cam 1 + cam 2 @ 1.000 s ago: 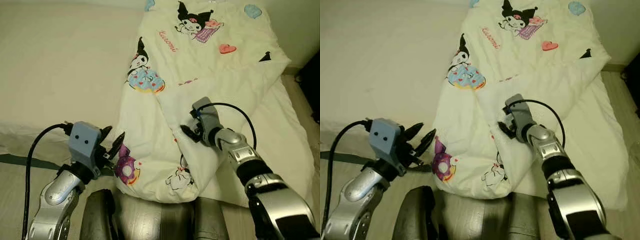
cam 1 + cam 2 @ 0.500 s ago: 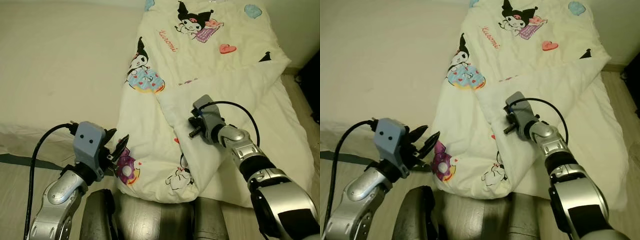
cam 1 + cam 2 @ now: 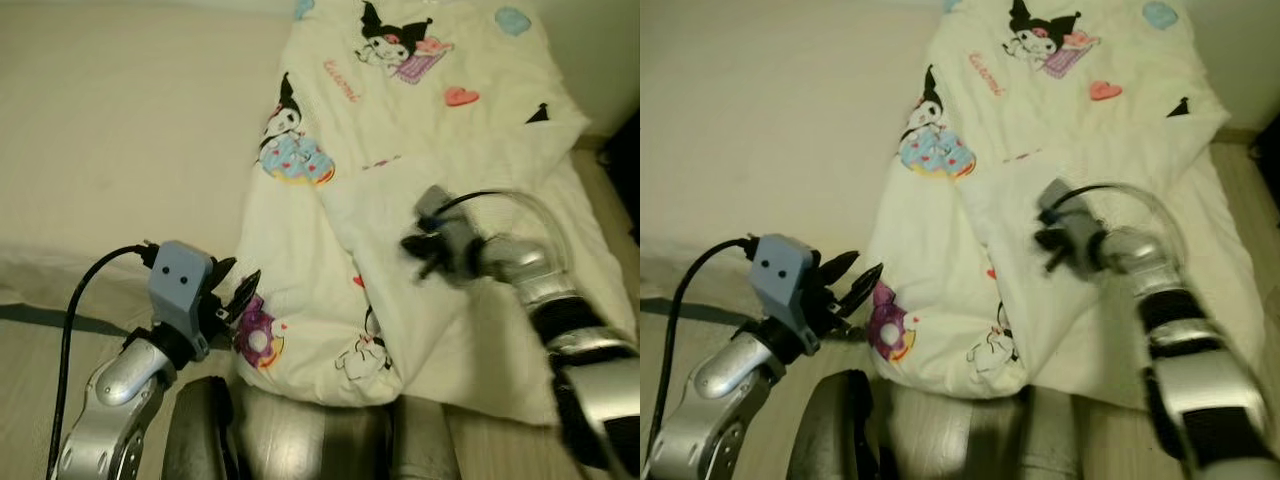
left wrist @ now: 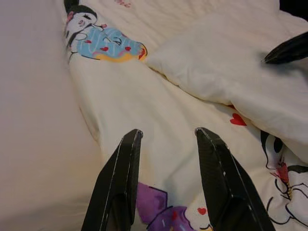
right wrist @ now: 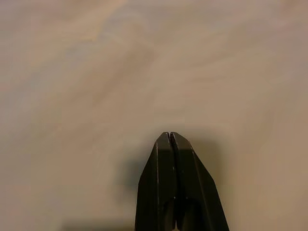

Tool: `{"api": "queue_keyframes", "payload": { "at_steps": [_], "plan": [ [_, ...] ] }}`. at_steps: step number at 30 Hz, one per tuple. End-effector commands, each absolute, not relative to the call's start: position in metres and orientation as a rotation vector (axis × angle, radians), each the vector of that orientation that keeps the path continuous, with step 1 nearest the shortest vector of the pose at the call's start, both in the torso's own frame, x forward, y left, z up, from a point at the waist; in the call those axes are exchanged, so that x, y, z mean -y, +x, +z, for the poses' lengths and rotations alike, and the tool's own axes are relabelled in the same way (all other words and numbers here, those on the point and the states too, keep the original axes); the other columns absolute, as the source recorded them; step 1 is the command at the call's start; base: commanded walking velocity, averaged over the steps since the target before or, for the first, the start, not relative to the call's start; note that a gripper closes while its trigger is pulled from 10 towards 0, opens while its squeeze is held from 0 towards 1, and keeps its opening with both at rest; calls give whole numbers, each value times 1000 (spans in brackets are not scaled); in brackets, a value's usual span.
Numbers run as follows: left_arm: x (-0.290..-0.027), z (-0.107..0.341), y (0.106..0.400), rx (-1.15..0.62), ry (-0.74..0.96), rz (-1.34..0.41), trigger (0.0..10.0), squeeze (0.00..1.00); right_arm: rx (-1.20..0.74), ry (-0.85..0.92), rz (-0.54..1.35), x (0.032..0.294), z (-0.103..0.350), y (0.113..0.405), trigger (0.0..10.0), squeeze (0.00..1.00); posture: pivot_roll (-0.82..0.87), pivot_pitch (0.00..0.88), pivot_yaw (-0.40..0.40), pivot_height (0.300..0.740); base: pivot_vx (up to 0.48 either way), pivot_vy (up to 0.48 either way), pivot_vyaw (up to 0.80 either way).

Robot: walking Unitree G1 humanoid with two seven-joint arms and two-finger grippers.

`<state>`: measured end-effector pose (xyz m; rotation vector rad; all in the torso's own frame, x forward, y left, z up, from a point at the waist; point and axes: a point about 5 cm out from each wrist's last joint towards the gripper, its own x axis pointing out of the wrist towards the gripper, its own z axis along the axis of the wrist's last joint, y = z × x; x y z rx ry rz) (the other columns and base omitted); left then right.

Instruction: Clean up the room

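Lying across the right part of the bed [image 3: 120, 150] is the cream duvet [image 3: 440, 130], and you are looking down on it from above: it is rumpled, its right half is folded over itself into a thick ridge, and its near end is bunching just above the robot's body. It is printed with cartoon characters: a black-hooded figure [image 3: 392, 38] near the top, another over a blue doughnut [image 3: 295, 158], a purple doughnut [image 3: 258, 335] at the near left corner, a black-and-white figure [image 3: 362, 358] at the near edge, plus a pink heart [image 3: 460, 96] and a blue cloud shape [image 3: 512, 20]. Pink script [image 3: 343, 81] is running beside the top figure; you cannot read it with certainty.

Your left gripper [image 3: 232, 290] is hovering just beside the duvet's near left corner, with its fingers [image 4: 120, 183] spread apart and holding nothing; in the left wrist view they are framing the purple doughnut print.

Your right gripper [image 3: 1048, 250] is showing blurred over the folded ridge in the middle of the duvet. In the right wrist view its fingers [image 5: 166, 187] are pressed together over pale cloth, with nothing visibly caught between them.

The bare cream sheet is covering the left part of the bed.
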<state>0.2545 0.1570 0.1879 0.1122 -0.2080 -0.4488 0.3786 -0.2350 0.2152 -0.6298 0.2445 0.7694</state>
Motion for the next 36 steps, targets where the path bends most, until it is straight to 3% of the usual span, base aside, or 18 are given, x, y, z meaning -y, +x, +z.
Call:
{"api": "queue_keyframes", "payload": {
  "at_steps": [1,7,8,9,11,12,14,15,25,33,34,36],
  "plan": [
    [-157,186,250,194,115,-472,10000,0,-307,-635,879,236,208,369,0,0,-24,344,20,551,0,0,0],
    [-154,185,253,189,111,-482,10000,0,-364,-665,1017,248,222,346,0,0,-42,346,33,551,0,0,0],
    [-153,185,255,190,108,-480,10000,0,-312,-654,943,245,220,352,3333,90,-46,347,41,551,0,0,0],
    [-152,186,257,192,105,-477,10000,0,-260,-630,858,241,217,361,6000,1000,-41,349,43,551,0,0,0],
    [-152,186,257,192,105,-477,10000,0,-260,-630,858,241,217,361,6000,1000,-41,349,43,551,0,0,0],
    [-151,186,259,193,103,-475,10000,0,-218,-605,791,236,212,368,10000,1000,-39,349,43,551,0,0,0],
    [-150,187,260,198,102,-472,10000,0,-172,-561,729,228,206,375,10000,1000,-32,348,43,551,0,0,0],
    [-150,190,262,209,99,-444,10000,0,-96,-472,604,214,195,385,10000,1000,-10,347,37,551,0,0,0],
    [-155,194,264,216,109,-388,10000,0,-80,-345,495,200,178,389,10000,1000,13,346,29,551,0,0,0],
    [-165,195,259,203,141,-384,10000,0,-286,-396,442,195,151,391,10000,1000,41,347,21,551,0,0,0],
    [-165,194,259,200,143,-383,10000,0,-327,-425,416,199,151,392,10000,588,40,346,20,551,0,0,0],
    [-165,194,259,200,143,-383,10000,0,-327,-425,416,199,151,392,10000,588,40,346,20,551,0,0,0]
  ]
}}
